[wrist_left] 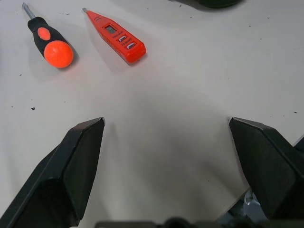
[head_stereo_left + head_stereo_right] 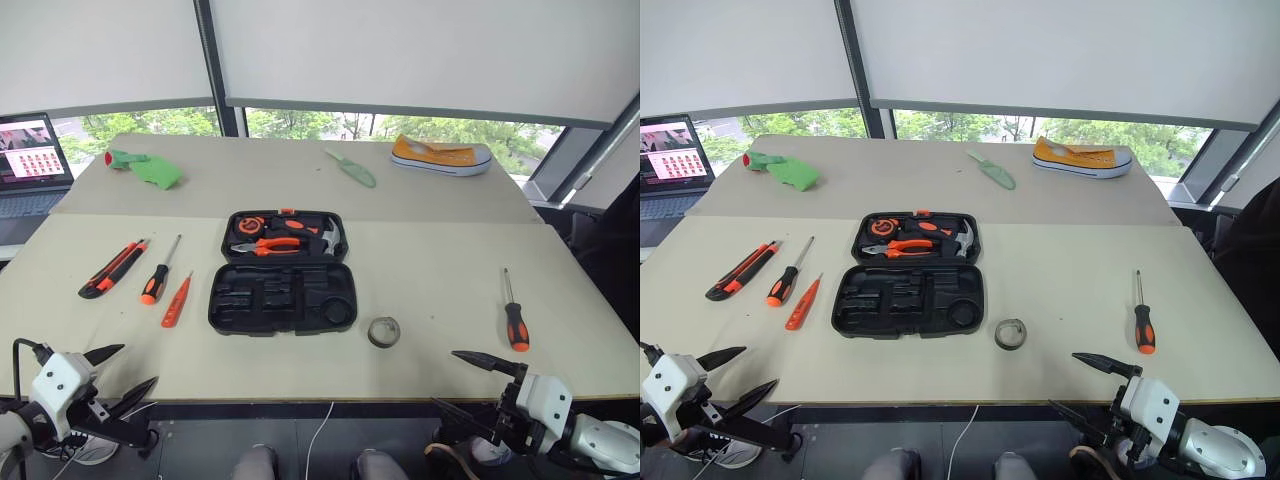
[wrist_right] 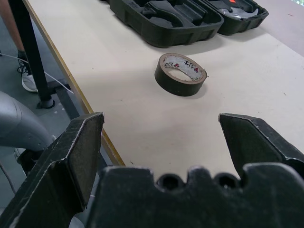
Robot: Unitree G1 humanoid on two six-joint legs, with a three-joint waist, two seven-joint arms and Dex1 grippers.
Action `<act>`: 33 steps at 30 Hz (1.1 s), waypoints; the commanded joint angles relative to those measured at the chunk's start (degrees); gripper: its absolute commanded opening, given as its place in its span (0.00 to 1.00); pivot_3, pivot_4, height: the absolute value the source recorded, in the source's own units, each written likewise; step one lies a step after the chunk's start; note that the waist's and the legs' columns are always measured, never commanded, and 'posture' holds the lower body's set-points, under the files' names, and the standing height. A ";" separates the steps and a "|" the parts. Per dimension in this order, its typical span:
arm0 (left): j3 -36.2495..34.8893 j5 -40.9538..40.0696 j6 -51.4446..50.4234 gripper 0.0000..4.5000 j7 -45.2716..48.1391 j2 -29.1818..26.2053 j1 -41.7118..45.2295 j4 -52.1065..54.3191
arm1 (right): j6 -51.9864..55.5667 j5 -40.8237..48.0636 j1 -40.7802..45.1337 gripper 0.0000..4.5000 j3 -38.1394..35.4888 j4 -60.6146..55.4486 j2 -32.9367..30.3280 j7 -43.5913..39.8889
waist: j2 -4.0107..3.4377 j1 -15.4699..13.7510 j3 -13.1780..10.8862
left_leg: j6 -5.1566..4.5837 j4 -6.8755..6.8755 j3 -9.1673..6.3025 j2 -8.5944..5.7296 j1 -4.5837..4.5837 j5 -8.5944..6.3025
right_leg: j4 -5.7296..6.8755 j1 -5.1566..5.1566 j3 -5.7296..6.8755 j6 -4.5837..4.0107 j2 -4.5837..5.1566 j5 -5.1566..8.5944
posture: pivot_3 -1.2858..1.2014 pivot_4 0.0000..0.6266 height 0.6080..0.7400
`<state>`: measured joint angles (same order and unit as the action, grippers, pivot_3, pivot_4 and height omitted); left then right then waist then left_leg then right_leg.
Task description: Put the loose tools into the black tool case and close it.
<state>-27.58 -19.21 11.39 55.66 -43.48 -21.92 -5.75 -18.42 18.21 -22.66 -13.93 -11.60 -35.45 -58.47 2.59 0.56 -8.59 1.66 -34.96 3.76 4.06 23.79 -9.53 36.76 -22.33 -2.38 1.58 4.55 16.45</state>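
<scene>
Left gripper (image 2: pixel 118 372): fingers spread wide, nothing between them; hovers at the near left edge of the table (image 2: pixel 450 280), pointing in over the bare top.
Right gripper (image 2: pixel 462 382): fingers spread wide, holding nothing; hovers at the near right edge of the table, aimed toward the tape roll.
Tape roll (image 2: pixel 384 332): small grey roll, lying flat on the table, near side, just right of the case's near right corner and apart from it.
Right screwdriver (image 2: pixel 514 316): orange-and-black handle toward the near edge, shaft pointing away; alone on the right side of the table, well apart from the case.
Slim orange screwdriver (image 2: pixel 177 300): lying left of the case, nearest to it of the left group, tip pointing away.
Left screwdriver (image 2: pixel 158 274): orange-and-black handle, just left of the slim one, roughly parallel to it, not touching.
Utility knife (image 2: pixel 112 269): long, orange and black, farthest left of the group, lying on a slant.
Black tool case (image 2: pixel 283 298): open flat in the middle of the table; the near half shows moulded slots with nothing in them.
Case far half: holds orange-handled pliers (image 2: pixel 272 245) and a steel hammer (image 2: pixel 330 237) in their slots.
Far table, left: green cloth-like item (image 2: pixel 147 168).
Far table, middle: green trowel (image 2: pixel 352 168), lying on a slant.
Far table, right: yellow shoe (image 2: pixel 441 157) with white sole.
Far left edge: open laptop (image 2: pixel 30 160), screen lit.
</scene>
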 commanded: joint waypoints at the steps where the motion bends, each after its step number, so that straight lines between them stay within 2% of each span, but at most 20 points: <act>1: -1.37 -1.83 -2.34 1.00 -0.71 0.34 -0.14 0.32 | 0.03 1.24 0.93 0.99 0.30 -0.48 -0.30 0.35 | 0.00 0.00 0.00 | 0.00 0.00 0.00 0.00 0.00 0.00 | 0.00 0.00 0.00 0.00 0.00 0.00 | 0.52 0.24 1.00; 5: -7.36 -10.84 -11.43 1.00 -2.88 2.20 -0.07 1.35 | 3.16 6.93 6.31 0.99 2.18 -3.73 2.49 2.10 | 0.06 0.42 -0.01 | -0.01 -0.03 -0.01 0.07 0.01 0.01 | 0.06 0.03 -0.02 0.01 -0.08 -0.01 | 0.52 0.24 1.00; 9: -12.62 -13.43 -16.30 1.00 -10.09 5.44 -0.19 0.83 | 8.77 14.57 10.14 0.99 3.70 -7.24 3.58 1.33 | 0.04 0.36 -0.02 | -0.03 -0.07 -0.01 0.23 0.00 0.02 | 0.11 0.02 0.01 0.00 -0.18 -0.02 | 0.52 0.24 1.00; 14: -17.88 -16.87 -25.82 1.00 -18.46 8.42 -1.53 0.79 | 9.24 14.51 13.65 0.99 4.31 -9.67 5.84 4.28 | 0.19 0.15 0.02 | -0.04 -0.07 0.01 0.19 0.02 0.02 | 0.09 0.02 0.03 -0.17 -0.15 -0.12 | 0.52 0.24 1.00; 18: -19.96 -21.44 -32.62 1.00 -19.32 8.10 -1.22 3.20 | 9.21 13.46 16.42 0.99 5.01 -10.99 7.64 6.86 | 0.23 -0.03 0.01 | -0.02 -0.08 0.00 0.20 0.01 0.01 | 0.09 -0.07 0.12 -0.12 -0.14 -0.07 | 0.52 0.24 1.00; 25: -15.32 -21.64 -45.10 1.00 -24.77 1.47 8.10 6.78 | 9.84 12.74 19.86 0.99 6.33 -9.74 8.02 7.85 | 0.28 -0.72 0.02 | 0.02 -0.11 0.01 0.25 0.00 0.00 | 0.10 -0.19 0.24 -0.34 -0.12 -0.21 | 0.52 0.24 1.00; 29: -6.78 -19.13 -54.64 1.00 -30.71 -2.70 20.52 5.80 | 10.15 12.30 20.85 0.99 7.10 -8.72 7.76 7.13 | 0.28 -1.17 0.02 | 0.02 -0.13 0.02 0.23 0.00 0.01 | 0.12 -0.15 0.27 -0.47 -0.12 -0.33 | 0.52 0.24 1.00; 33: 2.96 -14.84 -61.15 1.00 -37.10 -1.26 37.93 -0.79 | 9.69 11.42 20.45 0.99 8.12 -8.14 7.63 6.50 | 0.29 -1.07 0.02 | -0.03 -0.15 0.03 0.18 0.07 0.06 | 0.14 0.05 0.20 -0.06 -0.18 -0.55 | 0.52 0.24 1.00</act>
<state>-28.07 -36.29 -47.30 21.52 -44.93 10.72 -4.36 -8.25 29.80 -2.68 -5.57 -18.77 -27.57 -51.71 2.88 -0.51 -8.57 1.54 -35.15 3.75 4.20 23.87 -9.40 36.99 -22.27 -2.18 1.60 4.34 15.96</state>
